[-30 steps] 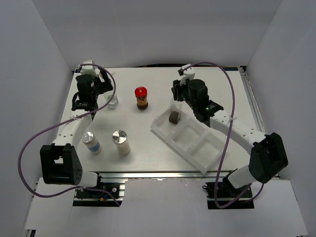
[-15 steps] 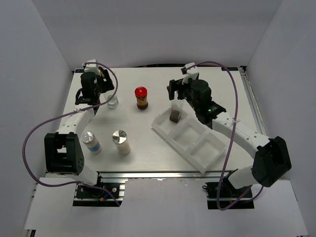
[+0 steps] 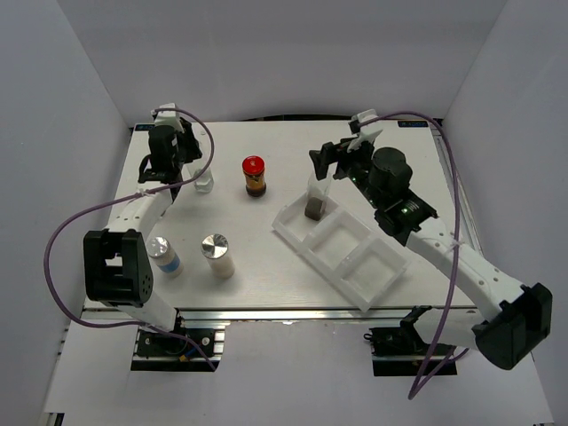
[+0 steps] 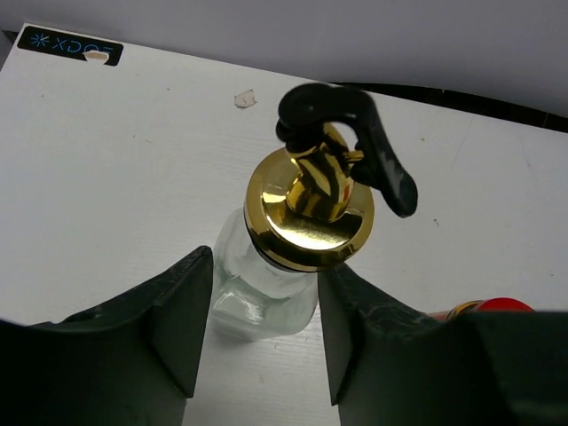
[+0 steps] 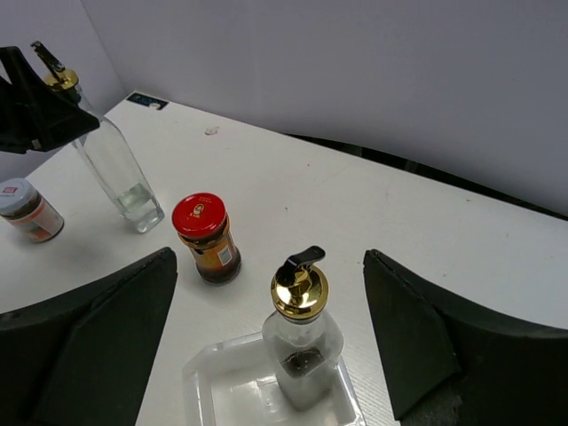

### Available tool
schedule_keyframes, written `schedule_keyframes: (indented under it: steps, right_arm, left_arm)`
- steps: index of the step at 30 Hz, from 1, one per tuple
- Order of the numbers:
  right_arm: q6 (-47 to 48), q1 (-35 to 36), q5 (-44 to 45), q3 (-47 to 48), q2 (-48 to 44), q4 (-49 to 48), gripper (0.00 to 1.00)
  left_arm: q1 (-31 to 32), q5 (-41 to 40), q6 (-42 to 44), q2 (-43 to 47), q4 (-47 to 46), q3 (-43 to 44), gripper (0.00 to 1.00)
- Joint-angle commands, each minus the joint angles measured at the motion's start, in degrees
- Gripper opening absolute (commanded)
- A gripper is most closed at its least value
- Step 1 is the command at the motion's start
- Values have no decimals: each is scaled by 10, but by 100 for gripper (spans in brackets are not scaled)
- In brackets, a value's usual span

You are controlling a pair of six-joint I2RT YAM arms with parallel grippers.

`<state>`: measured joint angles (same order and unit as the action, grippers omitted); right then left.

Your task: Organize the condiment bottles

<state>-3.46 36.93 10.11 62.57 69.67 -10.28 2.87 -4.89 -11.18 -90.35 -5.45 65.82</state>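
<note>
While the left gripper (image 4: pixel 264 266) looks down on a gold-spouted bottle (image 4: pixel 266 306), its jaws stand parted with the clear glass body between them. Whether either finger (image 4: pixel 177 328) touches the glass cannot be told. This bottle stands upright on the table (image 3: pixel 284 142) at about 10 o'clock in the top view, its black spout lever above the gold cap.

At 3 o'clock of it, and apart from it, stands the red-lidded jar (image 3: pixel 254 175), close to 12 o'clock on the table.

The right gripper (image 5: pixel 269 257) is spread wide and holds nothing. It hangs above and just beyond the second spouted bottle (image 5: pixel 300 346), which stands upright in the tray (image 3: pixel 355 266). That bottle sits in the end compartment nearest 10 o'clock, with a little dark liquid at its bottom. The tray lies slantwise, running from the table's middle toward 4 o'clock.

Near the front edge at 7 o'clock stands the shaker (image 3: pixel 216 256), white with a silver cap. The blue-labelled bottle (image 3: pixel 164 256) stands near it at its 9 o'clock, the two not touching, both upright and well apart from either gripper.

At the left edge of the right wrist view a small pale-lidded jar (image 5: pixel 27 209) stands on the table, near the first bottle's base
</note>
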Motion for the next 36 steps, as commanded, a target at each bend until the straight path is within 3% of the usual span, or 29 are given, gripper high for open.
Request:
schedule_keyframes:
  steps: [1, 6, 9, 10, 11, 14, 20, 27, 36]
  right_arm:
    - [-1, 3, 3, -17, -42, -2, 89]
    - [3, 3, 34, -40, -85, 7, 89]
    - [3, 3, 53, -53, -109, 5, 89]
    - [4, 3, 56, -57, -113, 5, 89]
    - [4, 3, 63, -62, -117, 5, 89]
    - [9, 3, 69, -68, -125, 5, 89]
    - [16, 3, 76, -69, -130, 4, 89]
    - [26, 2, 76, -71, -129, 0, 89]
    - [32, 2, 96, -80, -129, -12, 89]
  left_arm:
    - [4, -5, 5, 4, -18, 24, 56]
    - [4, -4, 16, 4, -21, 30, 44]
    - [4, -9, 21, 1, -19, 33, 43]
    - [4, -14, 23, 0, -18, 33, 45]
    - [4, -18, 26, -3, -14, 37, 57]
    - [4, -32, 28, -5, -18, 38, 64]
    - [5, -25, 29, -19, -25, 50, 65]
    - [6, -33, 25, -32, -52, 50, 86]
    - [11, -26, 14, -55, -91, 55, 83]
